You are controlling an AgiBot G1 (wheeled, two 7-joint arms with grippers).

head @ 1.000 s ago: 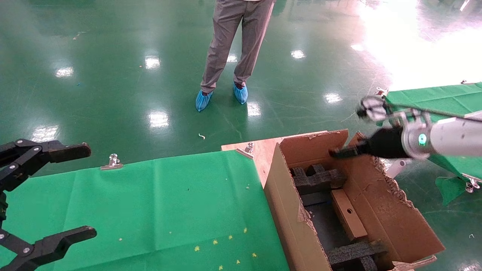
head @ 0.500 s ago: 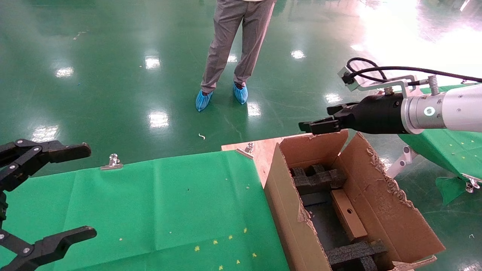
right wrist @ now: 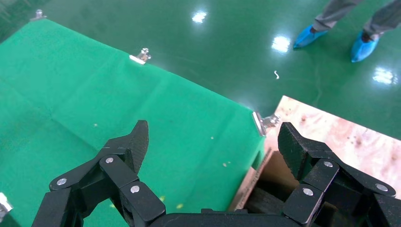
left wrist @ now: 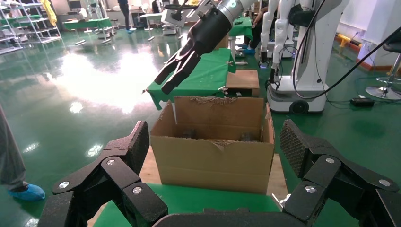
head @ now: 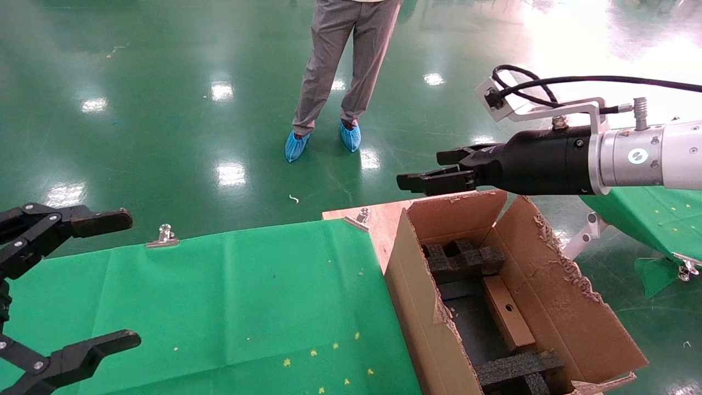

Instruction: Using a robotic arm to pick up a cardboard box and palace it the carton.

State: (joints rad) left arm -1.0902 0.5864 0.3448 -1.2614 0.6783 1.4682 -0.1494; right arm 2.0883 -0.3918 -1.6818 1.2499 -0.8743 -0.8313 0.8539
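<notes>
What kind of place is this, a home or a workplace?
Probably a robot lab or factory hall: a glossy green floor, more white robots on wheeled bases, storage shelves, and a person in blue shoe covers.

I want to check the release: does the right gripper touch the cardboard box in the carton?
Apart. In the head view the right gripper hangs open above the carton's far flap, while the cardboard box lies low inside.

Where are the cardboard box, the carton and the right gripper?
cardboard box (head: 507, 319): head view, its top face.
carton (head: 419, 318): head view, its left wall.
right gripper (head: 425, 174): head view, between its open fingertips.
</notes>
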